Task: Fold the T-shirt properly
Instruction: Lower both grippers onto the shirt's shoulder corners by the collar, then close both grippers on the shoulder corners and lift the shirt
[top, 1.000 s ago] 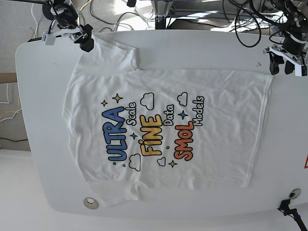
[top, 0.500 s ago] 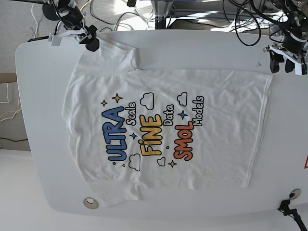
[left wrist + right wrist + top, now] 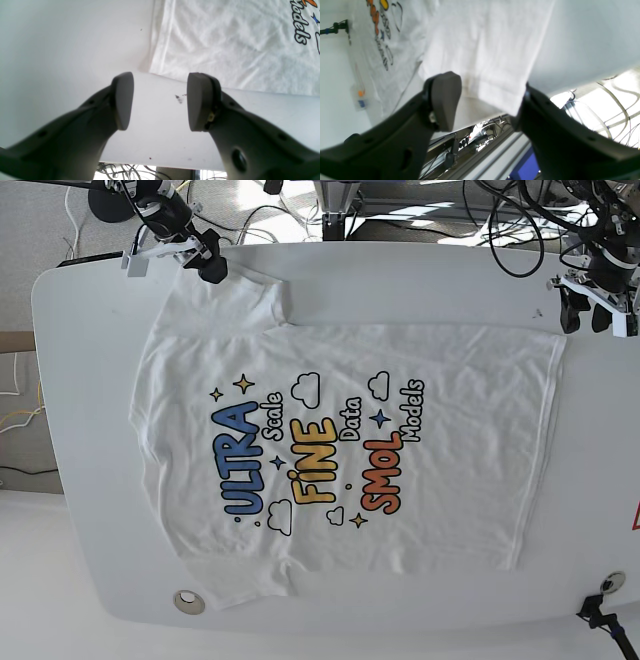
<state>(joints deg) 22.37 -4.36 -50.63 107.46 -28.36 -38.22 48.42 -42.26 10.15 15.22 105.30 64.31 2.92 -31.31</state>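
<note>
T-shirt [image 3: 340,455] is lying flat, print side up, on the white table [image 3: 90,380], taking up most of the top. Lettering is reading sideways in the base view; hem is running down that view's right side, sleeves toward its left.

Near edge of the table: one sleeve is lying close to a round metal grommet [image 3: 188,601]. A black cable clamp [image 3: 598,608] is sitting at the near corner by the hem.

Far edge, hem end: left gripper [image 3: 160,101] is hanging over bare table just beside the hem corner, fingers [image 3: 122,100] standing apart with nothing between them. A small dark scuff [image 3: 179,98] is showing on the table between them.

Far edge, sleeve end: right gripper [image 3: 486,100] is sitting at the far sleeve [image 3: 485,57]. Fingers are standing apart, sleeve edge lying between them; cloth seems to be touching one finger, though blur is leaving it unclear whether it is pinched.

Beyond the table: cables [image 3: 300,215] are trailing over the floor.
</note>
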